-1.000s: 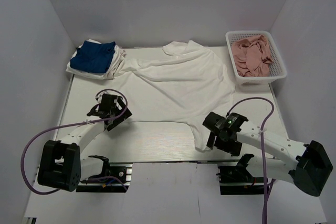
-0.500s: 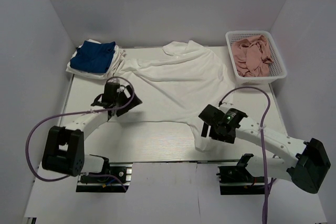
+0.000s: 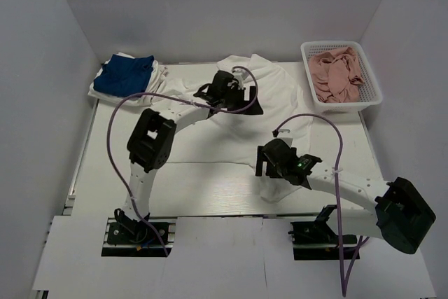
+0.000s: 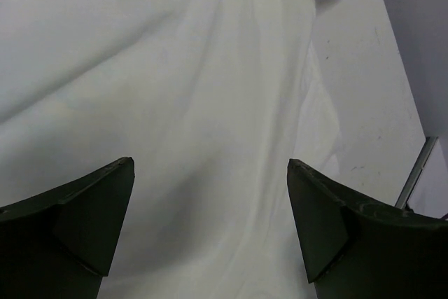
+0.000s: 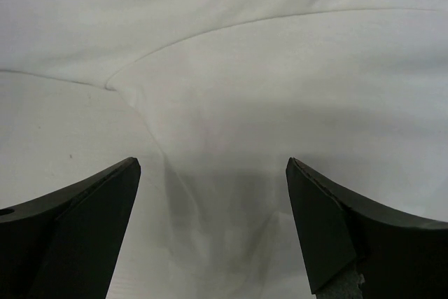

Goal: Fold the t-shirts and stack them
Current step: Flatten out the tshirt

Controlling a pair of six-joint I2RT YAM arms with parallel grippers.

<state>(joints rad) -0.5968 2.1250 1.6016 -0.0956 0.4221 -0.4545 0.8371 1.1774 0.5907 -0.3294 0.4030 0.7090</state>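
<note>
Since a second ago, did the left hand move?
Yes. The left hand went toward the far wall and rightward, over the white shirt, nearer the basket.

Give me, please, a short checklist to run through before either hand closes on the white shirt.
1. Left hand open with nothing in it: ok.
2. Right hand open and empty: ok.
3. Left hand above the white shirt: ok, cloth fills its wrist view.
4. Right hand lined up on a shirt edge: ok, a cloth edge against the bare table lies ahead of it.
5. Shirt spread flat: not ok, it is wrinkled and skewed.
6. Either hand touching the cloth: cannot tell.
</note>
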